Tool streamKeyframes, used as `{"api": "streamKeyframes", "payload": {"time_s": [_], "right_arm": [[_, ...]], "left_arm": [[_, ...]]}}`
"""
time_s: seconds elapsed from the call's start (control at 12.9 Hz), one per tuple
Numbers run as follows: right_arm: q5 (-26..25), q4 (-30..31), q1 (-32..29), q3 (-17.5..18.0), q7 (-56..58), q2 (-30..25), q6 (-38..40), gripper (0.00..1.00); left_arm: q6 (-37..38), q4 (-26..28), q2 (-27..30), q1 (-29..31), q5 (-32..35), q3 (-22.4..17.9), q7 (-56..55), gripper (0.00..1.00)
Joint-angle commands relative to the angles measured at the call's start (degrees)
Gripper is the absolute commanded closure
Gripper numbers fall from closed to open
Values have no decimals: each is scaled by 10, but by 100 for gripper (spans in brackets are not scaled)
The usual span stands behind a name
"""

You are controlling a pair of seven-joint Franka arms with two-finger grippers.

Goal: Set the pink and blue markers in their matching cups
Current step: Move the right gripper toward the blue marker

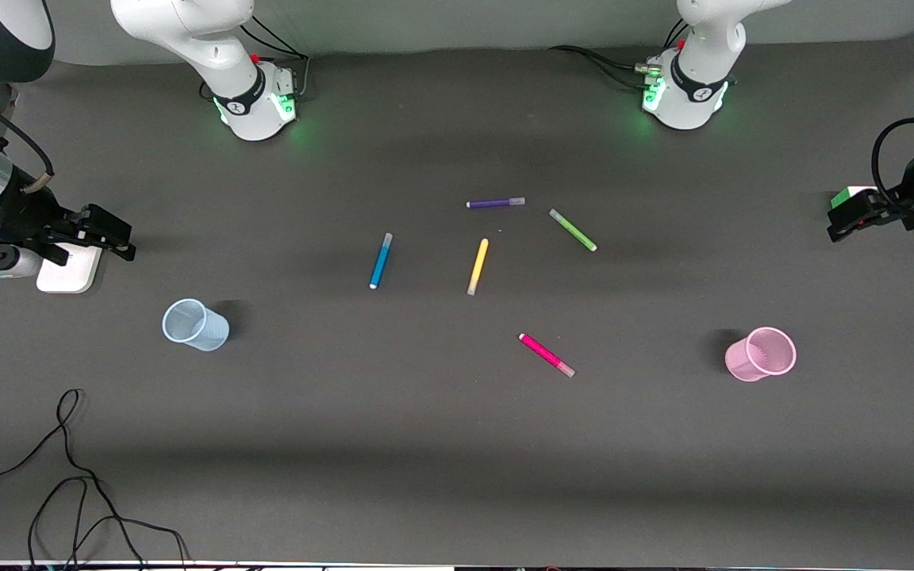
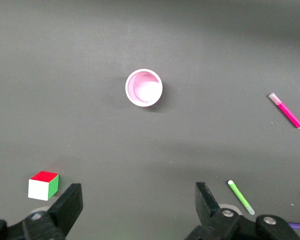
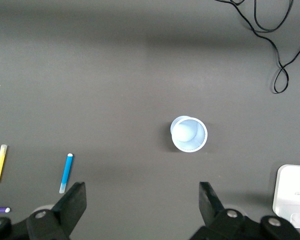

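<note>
The blue marker (image 1: 381, 260) lies flat mid-table, and the pink marker (image 1: 546, 354) lies nearer the front camera. The pale blue cup (image 1: 195, 325) stands upright toward the right arm's end, and the dotted pink cup (image 1: 761, 354) stands toward the left arm's end. My right gripper (image 1: 112, 234) is open and empty over that end of the table; its wrist view shows the blue cup (image 3: 189, 134) and the blue marker (image 3: 66, 173). My left gripper (image 1: 842, 222) is open and empty over the left arm's end; its wrist view shows the pink cup (image 2: 144, 87) and the pink marker (image 2: 286, 110).
Yellow (image 1: 478, 266), purple (image 1: 495, 203) and green (image 1: 573, 230) markers lie near the blue one. A white box (image 1: 68, 270) sits under the right gripper. A small coloured cube (image 2: 43, 185) sits by the left gripper. A black cable (image 1: 68, 476) loops near the front edge.
</note>
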State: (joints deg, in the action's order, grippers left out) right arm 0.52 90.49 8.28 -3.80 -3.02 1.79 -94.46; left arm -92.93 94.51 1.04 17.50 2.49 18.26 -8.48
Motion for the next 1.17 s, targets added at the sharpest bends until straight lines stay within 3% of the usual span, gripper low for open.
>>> {"api": "streamKeyframes", "payload": {"time_s": [0.0, 0.23, 0.47, 0.7, 0.78, 1.01, 1.09], "right_arm": [[-3, -4, 2, 3, 7, -5, 20, 0], [-2, -7, 2, 7, -5, 5, 23, 0], [0, -2, 42, 11, -49, 36, 23, 0], [90, 13, 56, 20, -114, 100, 20, 0], [97, 14, 79, 22, -131, 132, 9, 0], [98, 43, 146, 27, -243, 212, -54, 0], [98, 76, 158, 32, -265, 226, -99, 0]], "left_arm": [[6, -13, -6, 0, 9, 2, 13, 0], [6, -15, -9, -1, 22, 2, 13, 0], [8, -28, -17, -1, 23, 2, 14, 0], [7, -50, -40, -7, 53, 3, 18, 0], [7, -52, -46, -18, 52, -1, 18, 0], [14, -52, -47, -146, 54, -110, 7, 0], [14, -52, -47, -156, 54, -115, 7, 0]]}}
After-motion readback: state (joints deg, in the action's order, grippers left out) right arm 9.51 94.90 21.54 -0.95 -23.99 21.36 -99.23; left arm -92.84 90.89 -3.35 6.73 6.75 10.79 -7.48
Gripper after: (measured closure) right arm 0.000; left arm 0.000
